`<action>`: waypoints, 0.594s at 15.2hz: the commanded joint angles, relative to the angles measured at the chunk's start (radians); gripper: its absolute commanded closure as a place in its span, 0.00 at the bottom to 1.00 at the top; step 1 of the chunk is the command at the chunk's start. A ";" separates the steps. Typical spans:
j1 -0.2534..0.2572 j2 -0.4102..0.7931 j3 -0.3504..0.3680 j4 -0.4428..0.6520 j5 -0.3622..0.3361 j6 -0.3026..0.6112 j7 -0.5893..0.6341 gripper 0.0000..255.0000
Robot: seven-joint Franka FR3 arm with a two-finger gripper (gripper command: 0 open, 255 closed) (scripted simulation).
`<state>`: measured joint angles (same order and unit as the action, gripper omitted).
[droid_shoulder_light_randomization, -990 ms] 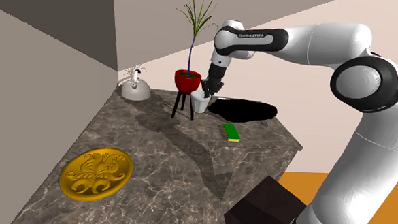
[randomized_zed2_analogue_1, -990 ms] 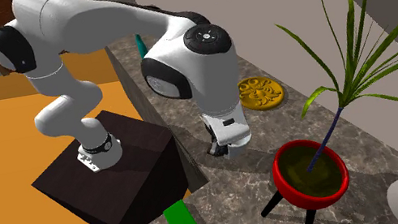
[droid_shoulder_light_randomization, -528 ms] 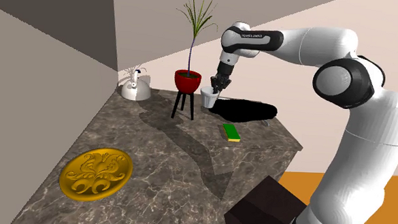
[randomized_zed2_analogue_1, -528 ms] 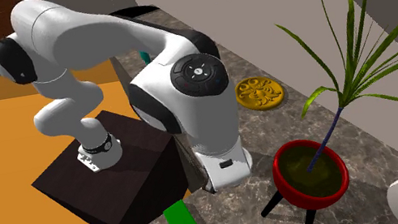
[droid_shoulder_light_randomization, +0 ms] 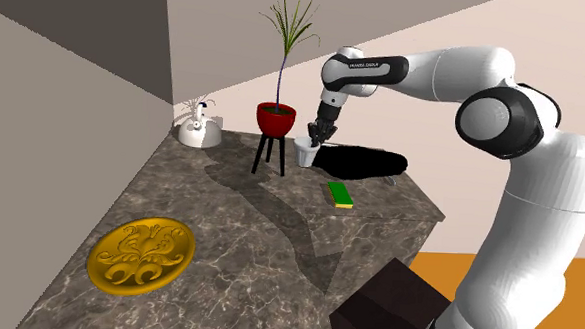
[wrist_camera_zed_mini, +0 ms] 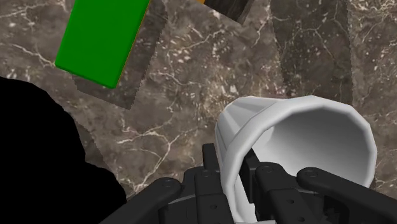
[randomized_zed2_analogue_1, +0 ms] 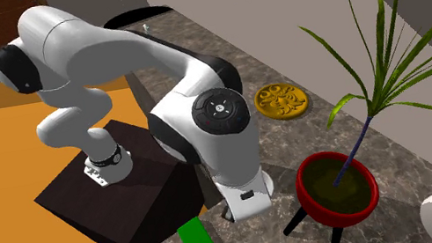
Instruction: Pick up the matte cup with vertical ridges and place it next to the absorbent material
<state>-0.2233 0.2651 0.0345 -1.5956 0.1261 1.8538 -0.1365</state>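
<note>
Cup: the pale, faceted cup [wrist_camera_zed_mini: 299, 146] hangs from the end effector, its open mouth tipped a little off the hand's axis, above the dark marbled tabletop [droid_shoulder_light_randomization: 228, 226].
Grip: the end effector [wrist_camera_zed_mini: 230, 167] is clamped on the cup's wall, one black finger outside the rim and the other inside.
Change: a second ago the cup was close by the legs of the red plant pot [droid_shoulder_light_randomization: 276, 118]; it now sits further toward the shoulder view's right, clear of those legs, and the wrist has turned.
Meaning: the pick looks done and the carry begun. Placement is not yet made.
Height: I cannot tell how far the cup's base is off the tabletop.
Sponge: the green sponge [droid_shoulder_light_randomization: 340, 194] with a yellow edge lies flat nearer the tabletop's front edge, apart from the cup.
Between them: bare marble, with a black area [droid_shoulder_light_randomization: 366, 163] just beside the route.
Further out: a white kettle [droid_shoulder_light_randomization: 199, 131] in the far corner and a gold embossed dish [droid_shoulder_light_randomization: 141, 254] well away toward the shoulder view's left.
Arm: it rises from the dark stand [droid_shoulder_light_randomization: 386, 307], bends at a high elbow, and runs its forearm nearly level toward the shoulder view's left.
Wrist: it is bent steeply down, so the hand points at the tabletop with a slight lean.
</note>
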 commanded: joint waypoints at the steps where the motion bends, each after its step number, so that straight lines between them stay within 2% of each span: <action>1: 0.000 -0.002 0.000 -0.030 0.001 0.029 -0.004 1.00; 9: 0.001 0.019 0.001 -0.108 0.005 0.127 -0.016 1.00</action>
<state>-0.2233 0.2787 0.0348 -1.6992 0.1308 1.9701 -0.1520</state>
